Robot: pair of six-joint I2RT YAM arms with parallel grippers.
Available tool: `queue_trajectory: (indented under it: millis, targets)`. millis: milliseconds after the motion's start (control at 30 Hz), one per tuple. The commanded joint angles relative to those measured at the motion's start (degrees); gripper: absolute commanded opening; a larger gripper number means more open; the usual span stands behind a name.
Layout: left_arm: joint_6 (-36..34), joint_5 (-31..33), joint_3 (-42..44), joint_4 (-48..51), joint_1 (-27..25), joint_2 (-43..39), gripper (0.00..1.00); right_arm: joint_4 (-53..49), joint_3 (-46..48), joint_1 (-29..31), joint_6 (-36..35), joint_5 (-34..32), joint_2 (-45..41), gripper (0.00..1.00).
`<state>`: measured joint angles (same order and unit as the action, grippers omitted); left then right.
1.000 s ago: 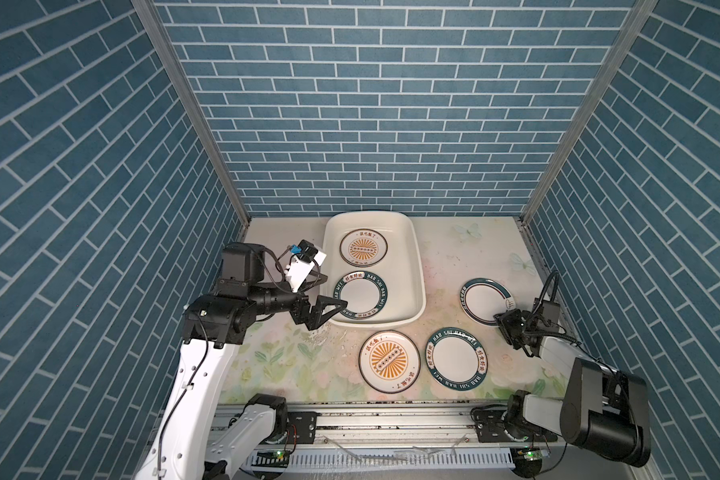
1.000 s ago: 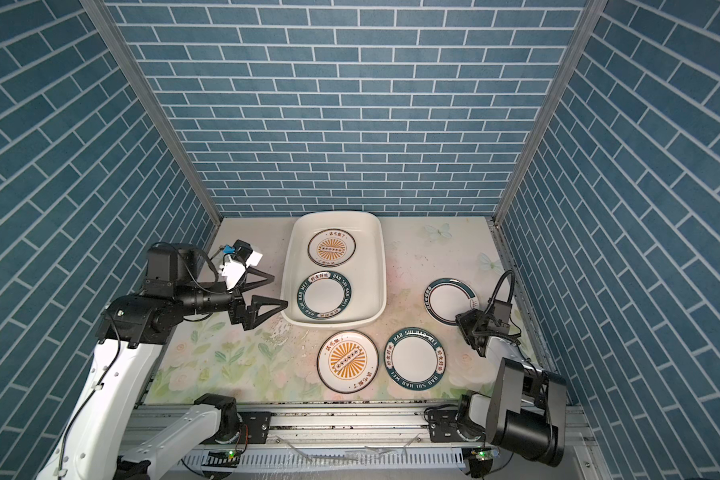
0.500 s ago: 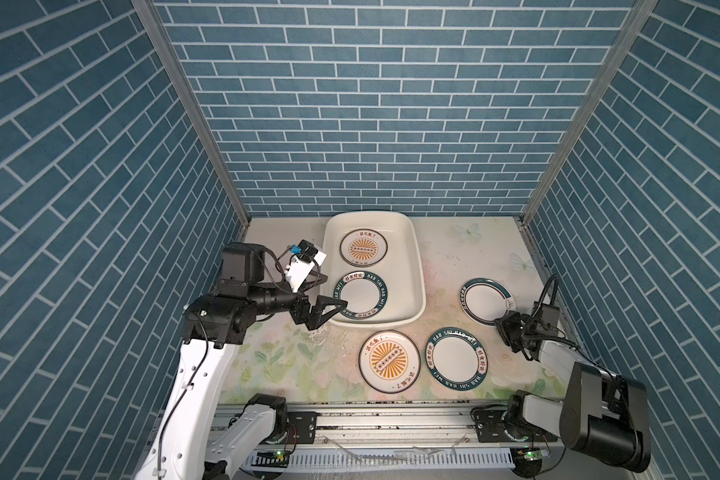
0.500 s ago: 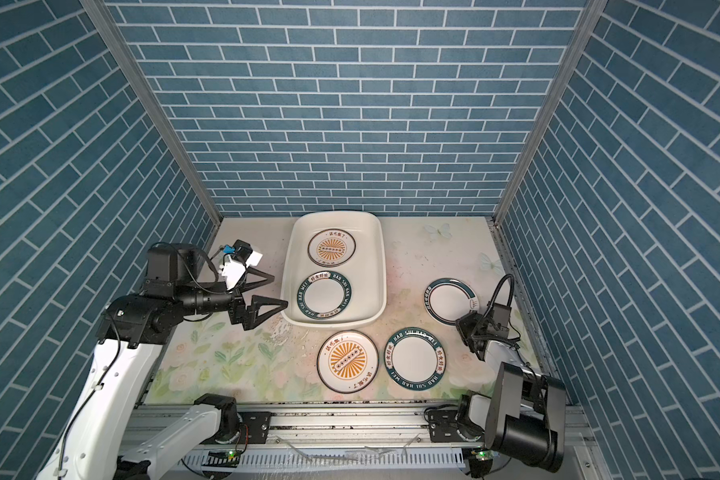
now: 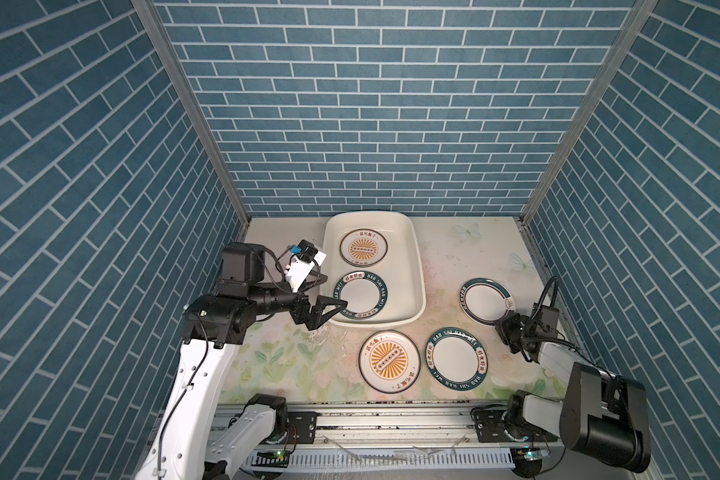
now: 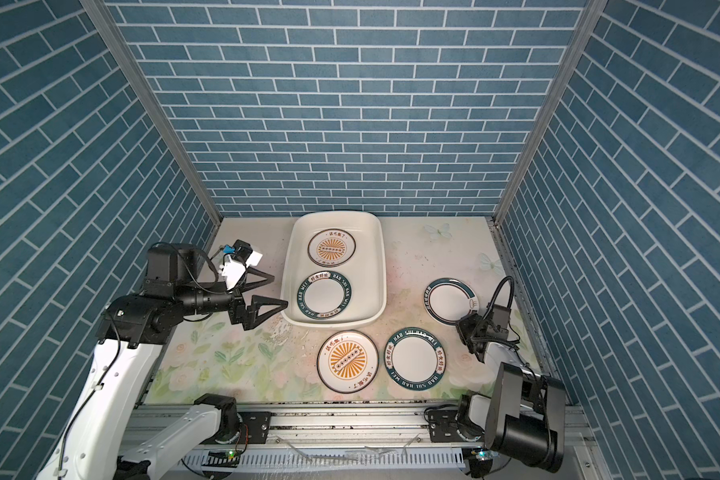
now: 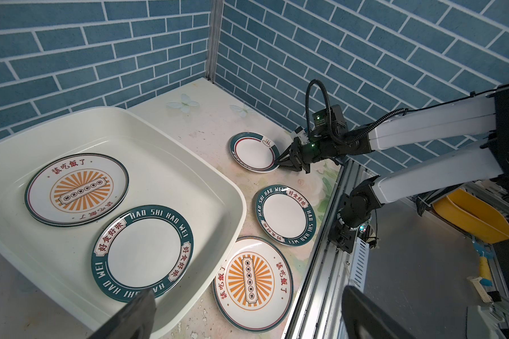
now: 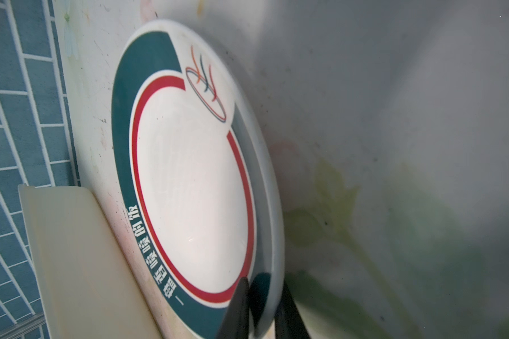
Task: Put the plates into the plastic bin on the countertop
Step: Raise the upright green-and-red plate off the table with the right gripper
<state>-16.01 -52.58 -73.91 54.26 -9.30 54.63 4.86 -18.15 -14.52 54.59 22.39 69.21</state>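
Emblem plate (image 5: 486, 300) lies on the bench (image 5: 454, 257) at the right of both top views, apart from the other plates and near the bench's right edge and the tiled side wall (image 5: 641, 249). Right jaws are drawn close on its lower-right rim. In the right wrist view the fingers (image 8: 235, 308) straddle that rim, one over and one outside, which reads as a pinch; plate not yet lifted, as far as I can tell. From the jaws the plate spreads up and left; round, so no long axis to mind. Right arm (image 5: 558, 359) is far the nearer. Plastic bin (image 5: 404, 266) sits left of the plate across a bare strip of bench, its long axis running up-down the frame. Inside it, binned sunburst plate (image 5: 360, 248) at the upper end, binned lettered plate (image 5: 362, 296) at the lower. Bare floor is only a narrow band along the right wall, so I judge the newcomer will overlap one. Rim wants clearing: lift, then carry left. Loose sunburst plate (image 5: 389, 361) and loose lettered plate (image 5: 456, 363) lie below the bin, the latter down-left of the jaws. Left jaws spread wide, empty, on the left arm (image 5: 225, 316) at the bin's lower-left corner.
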Motion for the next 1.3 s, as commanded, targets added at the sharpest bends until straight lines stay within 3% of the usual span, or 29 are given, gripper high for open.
queue_trajectory:
  millis: [0, 667, 1267]
  targets:
    - [0.2, -0.1, -0.4, -0.2, -0.4, -0.4, 1.0, 1.1, 0.7, 0.2, 1.4, 0.9, 0.0, 0.16]
    - [0.3, 0.2, -0.7, -0.6, -0.4, 0.0, 1.0, 3.5, -1.4, 0.2, 3.1, 3.6, -0.5, 0.08]
    - [0.2, 0.6, -1.6, -0.4, -0.4, 0.2, 1.0, -3.2, -9.2, 0.2, 2.4, 5.2, -4.4, 0.06]
